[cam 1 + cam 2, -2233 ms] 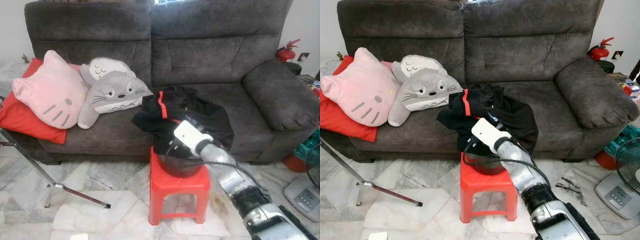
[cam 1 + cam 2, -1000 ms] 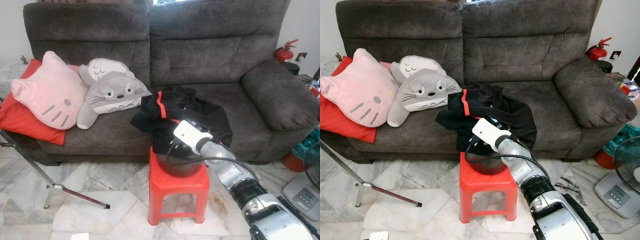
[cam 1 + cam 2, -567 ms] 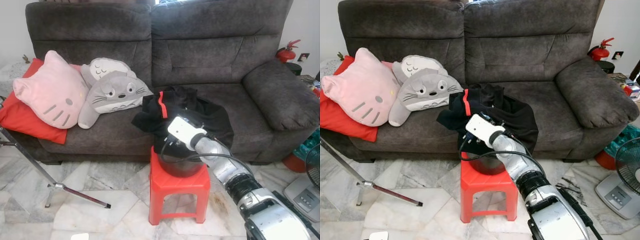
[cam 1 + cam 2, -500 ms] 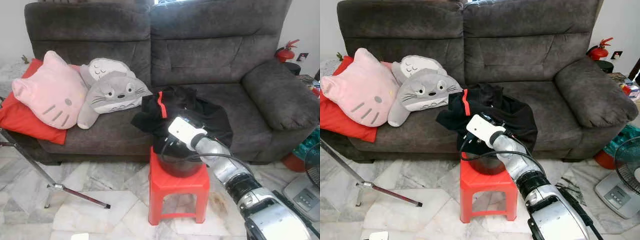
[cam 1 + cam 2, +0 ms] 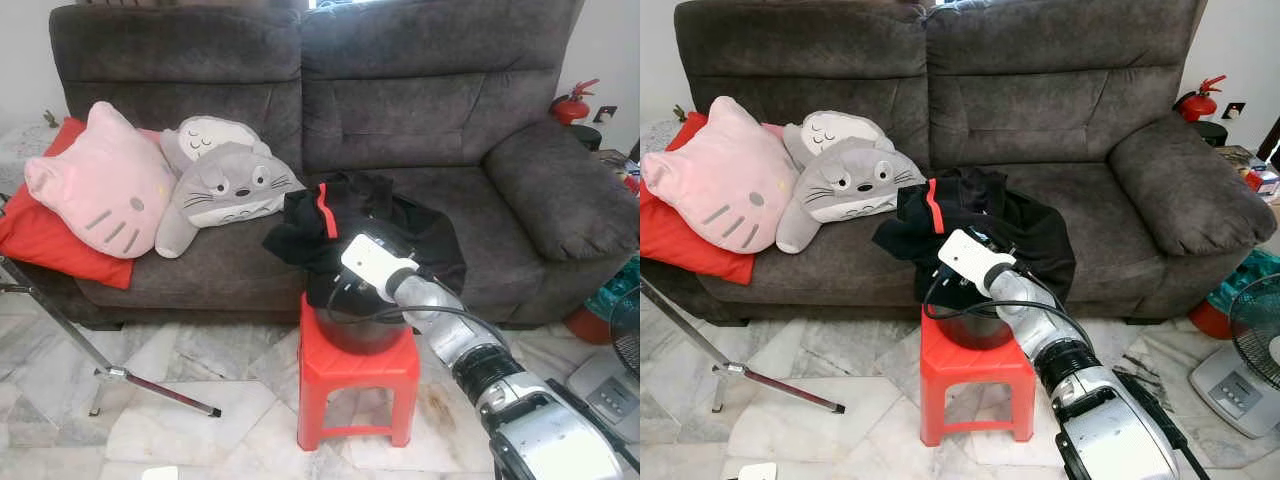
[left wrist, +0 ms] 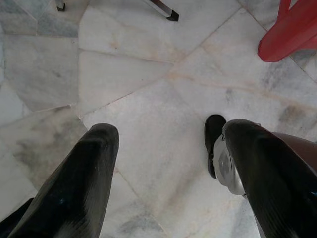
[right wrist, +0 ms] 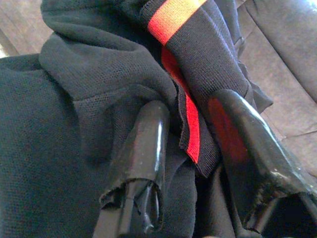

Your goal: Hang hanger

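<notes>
Black garment (image 7: 99,74) fold sits between right pincer (image 7: 190,111) fingers.

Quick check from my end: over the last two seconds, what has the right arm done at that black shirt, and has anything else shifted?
The right tool has eased a little forward and to the robot's left, further into the black shirt heaped over the pot on the red stool. Its fingers stand open astride a red-trimmed fold, not closed on it. The shirt, the pillows and the sofa lie as before. The left tool hangs open over the floor.
</notes>
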{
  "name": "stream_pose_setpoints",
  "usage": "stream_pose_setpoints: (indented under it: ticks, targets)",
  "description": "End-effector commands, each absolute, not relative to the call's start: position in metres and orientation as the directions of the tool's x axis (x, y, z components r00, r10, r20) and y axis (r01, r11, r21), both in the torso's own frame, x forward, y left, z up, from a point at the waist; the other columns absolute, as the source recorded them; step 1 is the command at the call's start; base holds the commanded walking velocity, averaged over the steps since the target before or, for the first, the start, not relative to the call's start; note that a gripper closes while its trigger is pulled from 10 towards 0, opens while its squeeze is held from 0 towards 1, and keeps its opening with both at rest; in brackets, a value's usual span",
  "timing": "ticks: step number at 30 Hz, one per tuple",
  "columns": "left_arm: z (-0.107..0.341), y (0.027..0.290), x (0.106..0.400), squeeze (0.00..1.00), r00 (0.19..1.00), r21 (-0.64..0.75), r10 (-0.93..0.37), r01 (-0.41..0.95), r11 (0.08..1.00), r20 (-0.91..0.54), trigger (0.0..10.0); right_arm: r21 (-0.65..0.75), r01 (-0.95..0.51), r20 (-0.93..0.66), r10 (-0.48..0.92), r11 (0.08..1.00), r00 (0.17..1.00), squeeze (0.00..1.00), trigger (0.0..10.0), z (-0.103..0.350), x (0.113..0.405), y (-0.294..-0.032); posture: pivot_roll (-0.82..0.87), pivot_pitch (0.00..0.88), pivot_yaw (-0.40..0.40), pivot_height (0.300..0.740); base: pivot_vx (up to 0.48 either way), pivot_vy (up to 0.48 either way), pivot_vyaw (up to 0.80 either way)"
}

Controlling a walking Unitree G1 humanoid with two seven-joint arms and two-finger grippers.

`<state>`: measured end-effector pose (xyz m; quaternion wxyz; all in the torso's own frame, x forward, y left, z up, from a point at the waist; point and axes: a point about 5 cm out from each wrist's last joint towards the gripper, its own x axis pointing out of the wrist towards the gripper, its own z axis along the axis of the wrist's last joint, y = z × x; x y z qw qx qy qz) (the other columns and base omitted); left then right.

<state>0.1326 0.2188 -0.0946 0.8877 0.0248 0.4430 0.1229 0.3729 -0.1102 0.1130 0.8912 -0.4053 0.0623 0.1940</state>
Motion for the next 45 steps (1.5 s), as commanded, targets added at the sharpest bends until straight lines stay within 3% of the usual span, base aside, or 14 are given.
stream_pose_setpoints:
  ticks: [1,6,7,12,14,31,45]
  targets:
    - [-0.096,0.220,0.128,0.00,0.559,0.157,0.242,-0.196,0.968,-0.793,10.0,-0.696,-0.381,-0.259,0.283,0.608,0.924,0.00,10.0,0.118,0.376,-0.112,-0.07,0.000,0.063,0.740,0.000,0.000,0.00]
    - [-0.096,0.220,0.128,0.00,0.559,0.157,0.242,-0.196,0.968,-0.793,10.0,-0.695,-0.379,-0.256,0.282,0.611,0.925,0.00,10.0,0.118,0.376,-0.112,-0.07,0.000,0.063,0.740,0.000,0.000,0.00]
    - [-0.096,0.220,0.128,0.00,0.559,0.157,0.242,-0.195,0.968,-0.793,10.0,-0.694,-0.382,-0.255,0.288,0.610,0.923,0.00,1.7,0.117,0.376,-0.110,-0.07,0.000,0.063,0.740,0.000,0.000,0.00]
    - [-0.097,0.219,0.128,0.00,0.560,0.157,0.241,-0.195,0.968,-0.793,10.0,-0.689,-0.392,-0.254,0.303,0.610,0.918,0.00,2.6,0.116,0.374,-0.105,-0.07,0.000,0.062,0.740,0.000,0.000,0.00]
    - [-0.097,0.219,0.128,0.00,0.560,0.157,0.241,-0.194,0.968,-0.792,10.0,-0.688,-0.391,-0.256,0.300,0.611,0.919,0.00,10.0,0.115,0.374,-0.105,-0.07,0.000,0.062,0.740,0.000,0.000,0.00]
    - [-0.097,0.220,0.127,0.00,0.559,0.161,0.245,-0.196,0.967,-0.792,10.0,-0.641,-0.355,-0.302,0.202,0.681,0.932,0.00,10.0,0.102,0.371,-0.115,-0.07,0.000,0.060,0.740,0.000,0.000,0.00]
    - [-0.096,0.220,0.128,0.00,0.561,0.161,0.245,-0.195,0.967,-0.791,10.0,-0.645,-0.352,-0.286,0.213,0.679,0.934,0.00,10.0,0.107,0.374,-0.113,-0.07,0.000,0.059,0.740,0.000,0.000,0.00]
